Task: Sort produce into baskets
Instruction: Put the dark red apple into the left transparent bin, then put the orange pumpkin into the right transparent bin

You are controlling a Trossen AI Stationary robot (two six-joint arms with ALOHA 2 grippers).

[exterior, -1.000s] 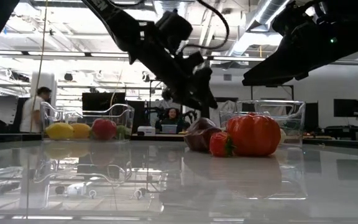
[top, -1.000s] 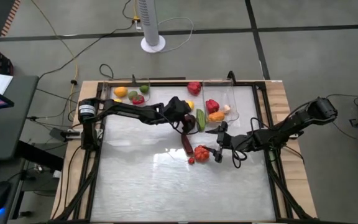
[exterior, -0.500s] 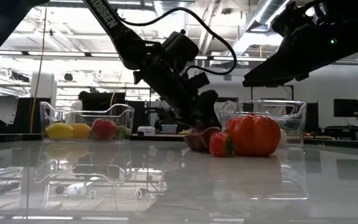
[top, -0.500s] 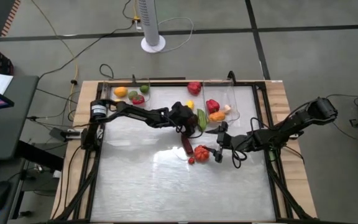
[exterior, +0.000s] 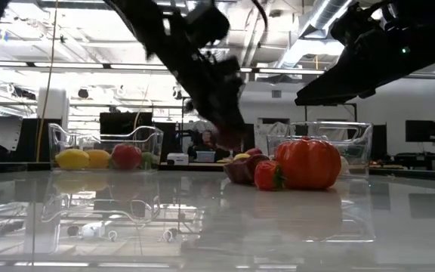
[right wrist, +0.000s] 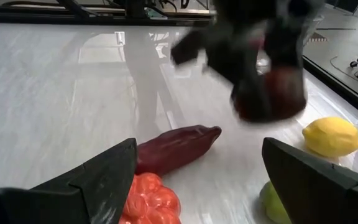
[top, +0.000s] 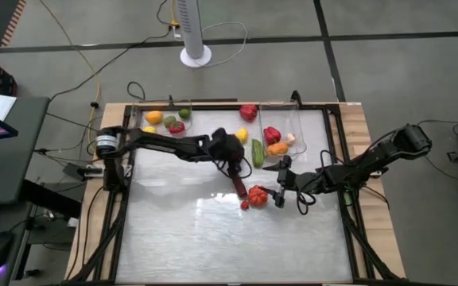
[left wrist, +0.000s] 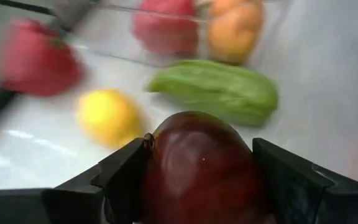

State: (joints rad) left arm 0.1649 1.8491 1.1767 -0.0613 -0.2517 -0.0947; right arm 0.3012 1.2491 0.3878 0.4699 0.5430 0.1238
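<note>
The left tool (left wrist: 197, 186) has its fingers closed around a round, dark maroon glossy fruit (left wrist: 199, 165), lifted clear of the worktop (top: 189, 230) near its middle, toward the far edge. That smooth skin looks slippery and firm, so gripping across its widest part seems safest. Just beyond lie a green cucumber (top: 257, 152) and a small yellow lemon (top: 242, 134). The right tool (top: 279, 189) waits spread wide beside the ribbed orange-red tomato (top: 258, 195).
</note>
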